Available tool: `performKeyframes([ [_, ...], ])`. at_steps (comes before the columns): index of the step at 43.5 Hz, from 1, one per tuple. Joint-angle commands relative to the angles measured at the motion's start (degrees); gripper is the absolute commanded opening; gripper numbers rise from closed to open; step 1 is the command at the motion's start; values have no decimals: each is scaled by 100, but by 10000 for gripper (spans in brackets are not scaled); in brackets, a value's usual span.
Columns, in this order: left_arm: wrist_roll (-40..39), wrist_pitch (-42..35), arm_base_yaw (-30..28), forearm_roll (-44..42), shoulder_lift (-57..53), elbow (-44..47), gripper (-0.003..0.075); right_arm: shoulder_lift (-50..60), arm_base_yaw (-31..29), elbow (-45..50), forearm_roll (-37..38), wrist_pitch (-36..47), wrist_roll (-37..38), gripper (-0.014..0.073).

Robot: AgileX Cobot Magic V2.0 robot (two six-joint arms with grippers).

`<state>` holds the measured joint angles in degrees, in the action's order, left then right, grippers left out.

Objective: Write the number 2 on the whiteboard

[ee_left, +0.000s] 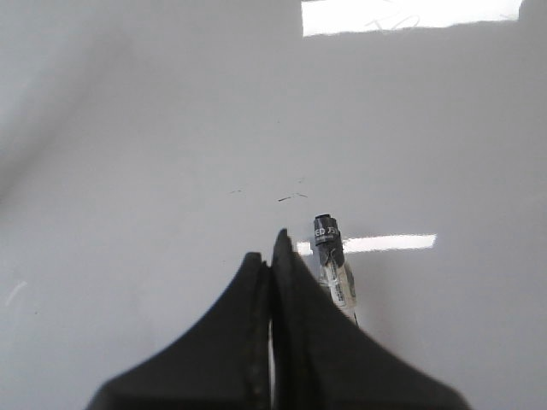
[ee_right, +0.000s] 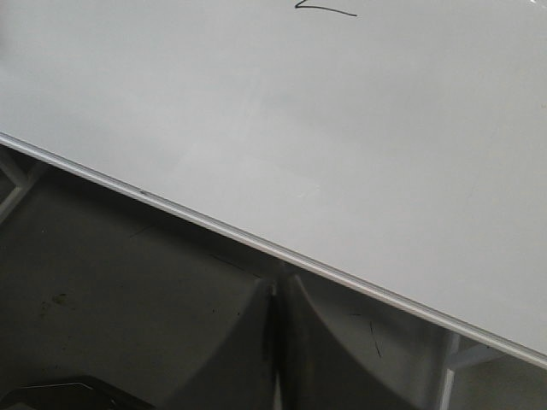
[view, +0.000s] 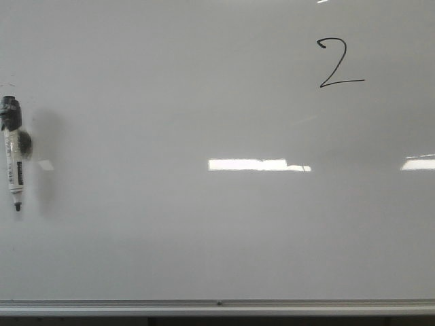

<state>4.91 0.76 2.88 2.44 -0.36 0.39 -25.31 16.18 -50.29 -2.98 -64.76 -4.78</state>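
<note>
The number 2 (view: pixel 340 62) is drawn in thin black line at the upper right of the whiteboard (view: pixel 204 102). Its flat base stroke also shows in the right wrist view (ee_right: pixel 325 8). A white marker (view: pixel 13 153) with a black cap and a black tip pointing down sticks to the board at the far left. No gripper shows in the front view. My left gripper (ee_left: pixel 272 248) is shut and empty, with the marker (ee_left: pixel 329 248) on the board well beyond the fingers, not between the jaws. My right gripper (ee_right: pixel 278 286) is shut and empty, in front of the dark space below the board's lower edge.
A silver rail (view: pixel 217 304) runs along the board's lower edge and also shows in the right wrist view (ee_right: pixel 256 243). Ceiling lights reflect on the board (view: pixel 258 164). A few faint black marks (ee_left: pixel 291 197) lie on the board ahead of the left gripper.
</note>
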Motion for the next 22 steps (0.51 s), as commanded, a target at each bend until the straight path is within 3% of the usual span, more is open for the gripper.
performKeyframes([
  [1, -48, -478, 45, 5, -83, 32, -20, -72, -44, -117, 38, 421, 0, -69],
  [22, -48, -478, 45, 5, -83, 32, -20, 151, -166, 131, 30, 537, 0, -69],
])
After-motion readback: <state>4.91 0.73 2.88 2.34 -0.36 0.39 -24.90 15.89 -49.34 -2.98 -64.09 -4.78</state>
